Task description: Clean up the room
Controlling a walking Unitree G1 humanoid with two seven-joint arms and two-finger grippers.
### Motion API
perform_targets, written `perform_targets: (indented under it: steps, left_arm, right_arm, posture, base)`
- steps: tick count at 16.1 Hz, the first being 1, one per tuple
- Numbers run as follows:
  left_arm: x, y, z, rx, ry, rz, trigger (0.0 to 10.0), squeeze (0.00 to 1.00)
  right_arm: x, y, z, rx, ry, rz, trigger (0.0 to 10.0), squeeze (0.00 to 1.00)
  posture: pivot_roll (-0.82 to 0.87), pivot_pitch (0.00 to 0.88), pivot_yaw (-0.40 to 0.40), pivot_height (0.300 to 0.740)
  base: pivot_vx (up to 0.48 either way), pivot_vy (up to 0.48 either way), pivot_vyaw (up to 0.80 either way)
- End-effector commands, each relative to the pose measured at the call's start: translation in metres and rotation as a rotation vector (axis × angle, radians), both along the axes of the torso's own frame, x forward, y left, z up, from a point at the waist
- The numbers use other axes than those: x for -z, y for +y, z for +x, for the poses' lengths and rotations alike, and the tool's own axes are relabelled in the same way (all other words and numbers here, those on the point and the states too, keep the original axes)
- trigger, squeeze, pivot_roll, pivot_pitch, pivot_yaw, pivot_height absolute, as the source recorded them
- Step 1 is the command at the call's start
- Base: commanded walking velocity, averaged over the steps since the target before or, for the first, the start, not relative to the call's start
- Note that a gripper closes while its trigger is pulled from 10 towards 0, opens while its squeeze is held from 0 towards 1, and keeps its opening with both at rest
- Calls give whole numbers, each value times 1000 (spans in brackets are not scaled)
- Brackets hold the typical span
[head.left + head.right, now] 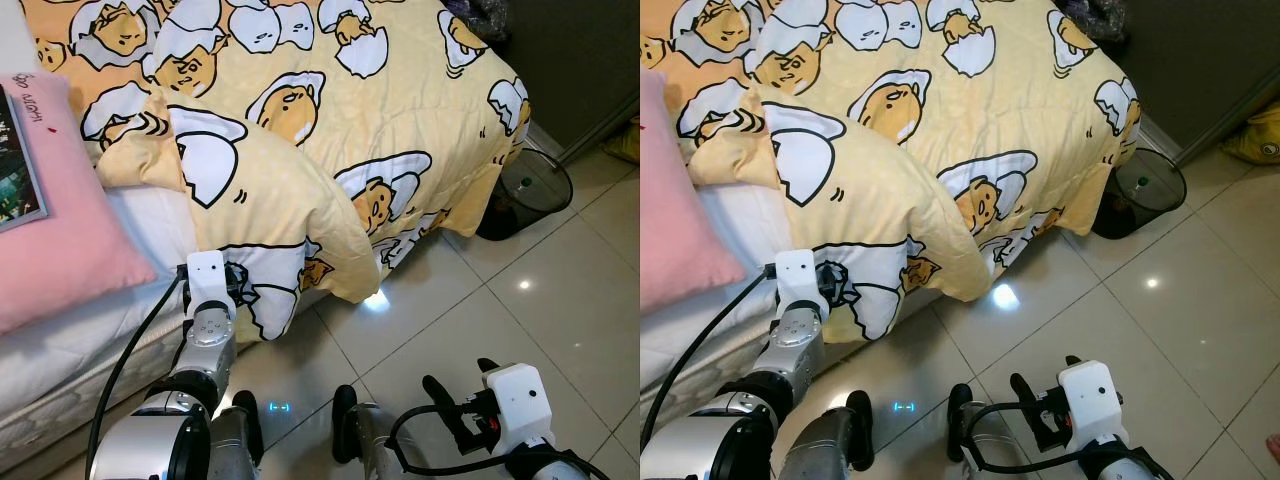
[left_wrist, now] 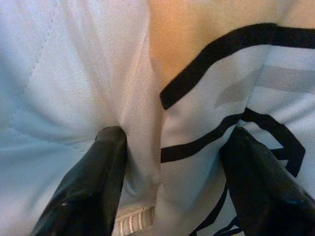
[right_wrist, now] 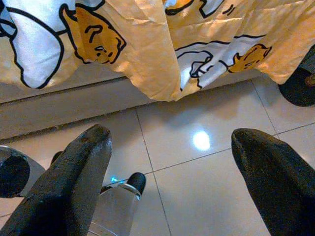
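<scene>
Closest in, the right gripper (image 1: 455, 392) hangs low over the tiled floor (image 1: 560, 300), its two black fingers (image 3: 74, 182) spread wide with nothing between them — the wrist view looks past them to pale tiles, a bright glint of light and the robot's own foot. The left gripper (image 2: 172, 196) is up at the bed's (image 1: 60, 360) near edge, its white wrist housing pressed against the hanging corner of the quilt (image 1: 330, 110). From its wrist view the fingers stand spread, with a fold of white-and-yellow cloth bunched between them; whether they actually pinch that cloth I cannot tell. The quilt is yellow, printed all over with cartoon eggs in cracked shells, and it covers most of the bed, draping over the side down toward the floor. Near the gripper a corner of it is folded back on itself, leaving a strip of white sheet (image 1: 150, 225) bare. Beside that strip lies a pink pillow (image 1: 60, 230), with a book (image 1: 18, 165) resting on top of it. Farther off, past the foot of the bed, a dark round bin (image 1: 525, 195) stands on the floor just beside the quilt's hanging edge — and a dark cabinet (image 1: 570, 60) rises behind it.
</scene>
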State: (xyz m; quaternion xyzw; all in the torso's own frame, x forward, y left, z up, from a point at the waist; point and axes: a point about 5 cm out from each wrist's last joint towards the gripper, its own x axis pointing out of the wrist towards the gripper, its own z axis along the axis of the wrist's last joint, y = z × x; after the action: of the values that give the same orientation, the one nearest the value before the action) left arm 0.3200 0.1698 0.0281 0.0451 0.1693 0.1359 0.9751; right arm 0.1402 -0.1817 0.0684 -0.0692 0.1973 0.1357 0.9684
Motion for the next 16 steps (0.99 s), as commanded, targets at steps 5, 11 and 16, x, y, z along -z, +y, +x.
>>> perform_targets:
  steps: [5,11,16]
  left_arm:
    - [15,-15,-14,90,59,192,10000,0]
    - [18,-27,-18,105,45,206,10000,0]
    - [19,-28,-26,40,7,309,10000,0]
  right_arm:
    - [7,0,-6,4,44,-9,10000,0]
    - [9,-1,-5,-12,57,-18,10000,0]
    - [7,4,-9,-45,61,57,10000,0]
  posture:
    - [-281,313,-113,740]
    - [-277,296,-119,740]
    - [-276,295,-115,740]
  base:
    - [0,0,0]
    - [0,0,0]
    - [0,0,0]
